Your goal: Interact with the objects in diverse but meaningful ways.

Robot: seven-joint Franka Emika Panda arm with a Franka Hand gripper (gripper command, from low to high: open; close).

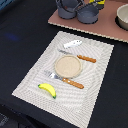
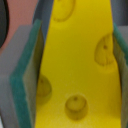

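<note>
In the wrist view my gripper point(image 2: 75, 65) is shut on the yellow cheese wedge point(image 2: 75, 45), which has round holes and fills the space between the teal pads point(image 2: 27, 80). In the exterior view the gripper cannot be made out; only a dark shape with some yellow shows at the top edge, above the grey-blue pots point(image 1: 87, 13). The yellow banana point(image 1: 47, 90) lies at the near corner of the woven placemat point(image 1: 95, 95). The white-and-blue tool point(image 1: 73, 44) lies at the mat's far side. The dark brown bar is out of view.
A round tan plate point(image 1: 67, 65) sits mid-mat between an orange-handled knife point(image 1: 80, 57) and an orange-handled fork point(image 1: 67, 80). A pinkish board point(image 1: 107, 27) at the back holds the pots and a bowl point(image 1: 123, 17). The table point(image 1: 20, 35) is black.
</note>
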